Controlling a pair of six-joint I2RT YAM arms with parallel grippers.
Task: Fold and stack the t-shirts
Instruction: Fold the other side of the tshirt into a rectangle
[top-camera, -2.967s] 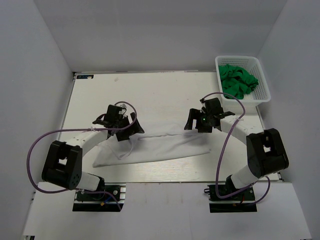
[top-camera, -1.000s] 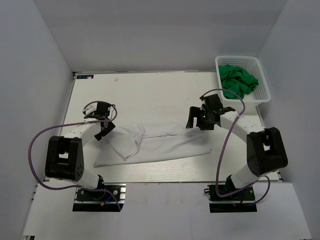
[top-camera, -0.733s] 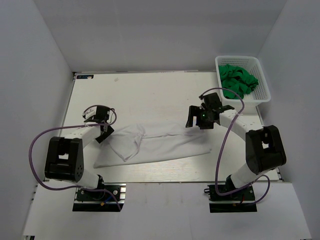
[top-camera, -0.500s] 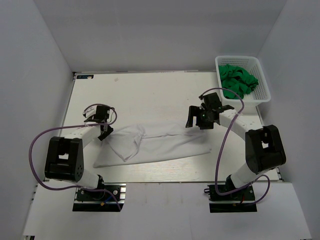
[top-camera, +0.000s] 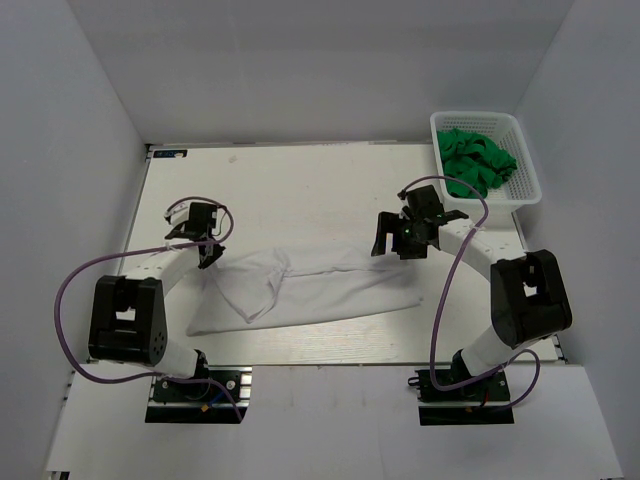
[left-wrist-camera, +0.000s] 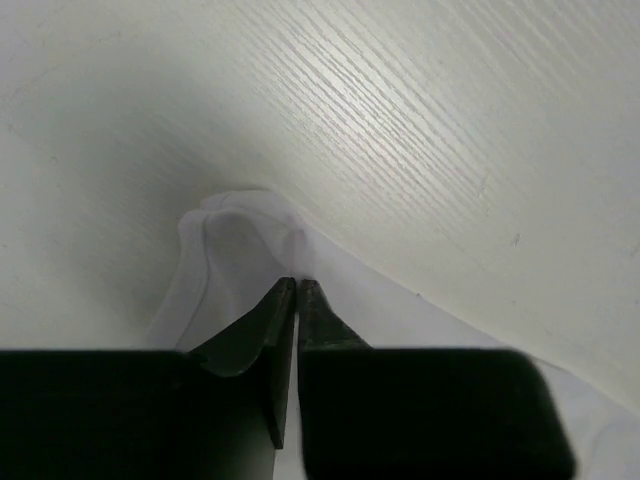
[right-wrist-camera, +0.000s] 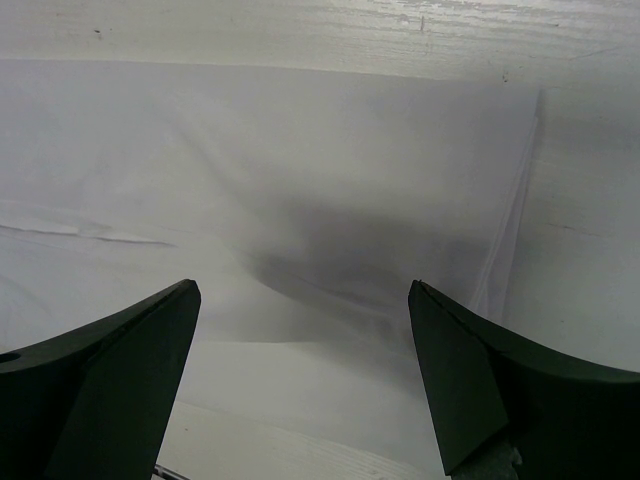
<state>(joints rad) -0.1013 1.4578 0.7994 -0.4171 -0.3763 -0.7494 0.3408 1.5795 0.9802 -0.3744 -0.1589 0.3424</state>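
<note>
- One white t-shirt (top-camera: 310, 290) lies as a long, flattened band across the near half of the table (top-camera: 300, 180). It runs from the left side of the table toward the right and does not reach the right edge.
- Its left end has a small corner that rises a little from the table, seen close in the left wrist view (left-wrist-camera: 240, 235).
- Several green t-shirts (top-camera: 478, 160) are piled in a white basket (top-camera: 500, 197) at the far right corner of the table, well apart from the white one.
- Left gripper (top-camera: 207, 256) is at the left part of the table, on the left end of the white t-shirt. In its own camera its fingers (left-wrist-camera: 268, 330) are almost together, with only a thin slit between them, and they pinch the raised corner of cloth at their tips (left-wrist-camera: 297, 284).
- Right gripper (top-camera: 405, 240) is over the right part of the table, above the right end of the white t-shirt. Its jaws stand wide apart (right-wrist-camera: 303, 290), with smooth white cloth (right-wrist-camera: 300, 150) under them, and they hold nothing.
</note>
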